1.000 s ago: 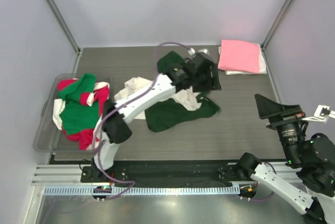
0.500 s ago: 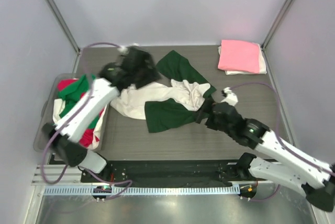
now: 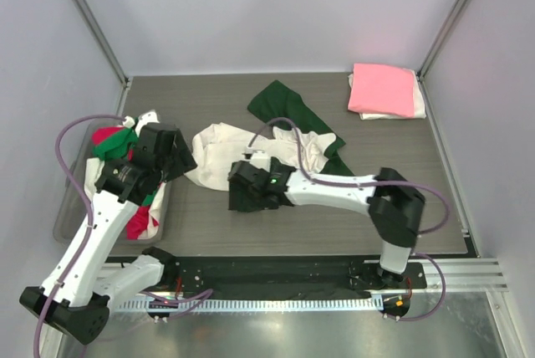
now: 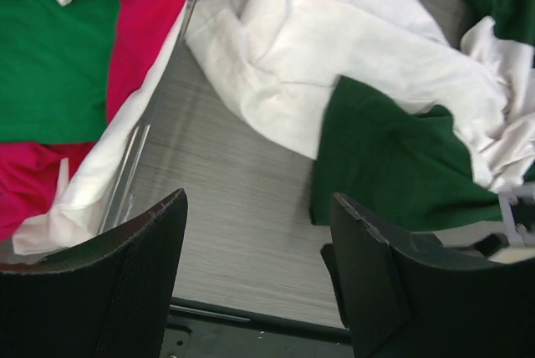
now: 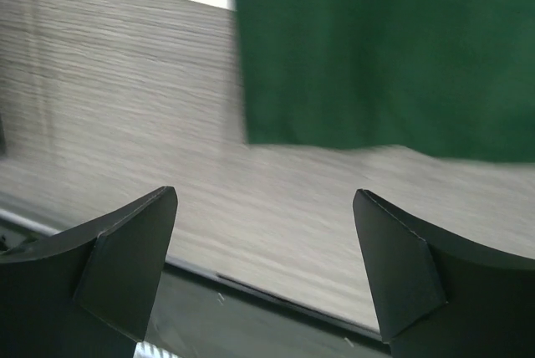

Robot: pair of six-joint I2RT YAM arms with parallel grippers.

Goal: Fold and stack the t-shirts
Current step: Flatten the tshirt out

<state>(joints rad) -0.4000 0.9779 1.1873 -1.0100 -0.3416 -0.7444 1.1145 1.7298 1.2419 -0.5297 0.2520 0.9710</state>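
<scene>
A cream-white and dark green t-shirt (image 3: pixel 280 147) lies crumpled in the middle of the table; the left wrist view shows its white part (image 4: pixel 334 48) and green part (image 4: pixel 393 166). My right gripper (image 3: pixel 244 189) hangs open just above the table at the green fabric's (image 5: pixel 376 48) near left corner, nothing between its fingers (image 5: pixel 266 193). By the tub's right rim, my left gripper (image 3: pixel 170 157) is open and empty over bare table (image 4: pixel 259 199). A folded pink t-shirt (image 3: pixel 382 89) rests on a white one at the far right.
A clear plastic tub (image 3: pixel 71 207) at the left holds red, green and white t-shirts (image 3: pixel 125 178); its rim (image 4: pixel 159 99) runs close to my left fingers. The table's near edge (image 5: pixel 276 291) lies just below my right gripper. Grey walls enclose the table.
My left arm has swung from the far middle back to the tub's right side. My right arm came in from the right edge to the green fabric's near left corner. The shirt now lies more spread.
</scene>
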